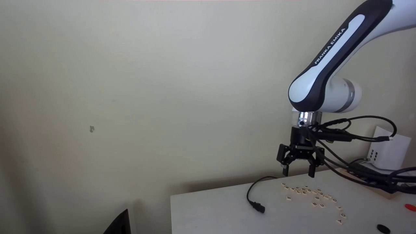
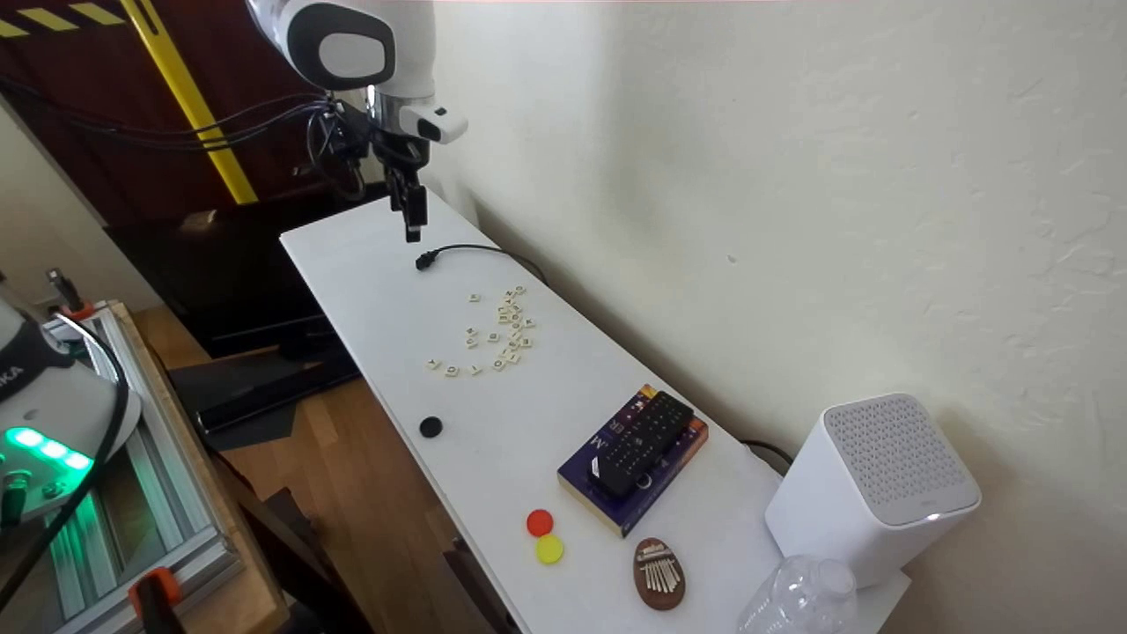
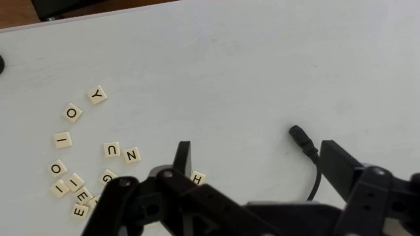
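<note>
My gripper (image 1: 298, 175) is open with nothing between its fingers. It hangs above the white table (image 2: 370, 264), apart from it, and also shows in an exterior view (image 2: 414, 231) and the wrist view (image 3: 257, 142). A black cable with a plug (image 3: 303, 141) lies below, nearest the right finger in the wrist view; the plug shows in both exterior views (image 1: 258, 207) (image 2: 427, 261). Several cream letter tiles lie scattered, among them an H tile (image 3: 198, 178) partly hidden by the left finger and a Y tile (image 3: 97, 94). The gripper hides some tiles in the wrist view.
In an exterior view, a black remote (image 2: 643, 445) lies on a blue book (image 2: 577, 475). Nearby are black (image 2: 430, 427), red (image 2: 540, 522) and yellow (image 2: 549, 549) discs, a brown thumb piano (image 2: 659, 574), a white router (image 2: 880, 502) and a clear bottle (image 2: 801, 603). A wall borders the table.
</note>
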`<act>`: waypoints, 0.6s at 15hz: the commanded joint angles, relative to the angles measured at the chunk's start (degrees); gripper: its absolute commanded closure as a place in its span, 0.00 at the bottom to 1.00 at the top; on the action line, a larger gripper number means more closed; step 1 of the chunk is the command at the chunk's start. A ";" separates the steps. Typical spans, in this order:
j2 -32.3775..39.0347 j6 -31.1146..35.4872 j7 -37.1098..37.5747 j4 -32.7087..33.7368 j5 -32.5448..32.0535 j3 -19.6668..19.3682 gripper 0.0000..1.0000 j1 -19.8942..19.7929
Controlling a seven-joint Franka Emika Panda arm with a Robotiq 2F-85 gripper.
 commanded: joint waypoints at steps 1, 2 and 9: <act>0.70 0.23 0.01 0.30 -0.02 -0.13 0.00 -0.39; 1.24 0.31 0.00 0.61 0.00 -0.23 0.00 -0.59; 3.52 0.77 1.59 2.47 1.29 -0.15 0.00 -0.69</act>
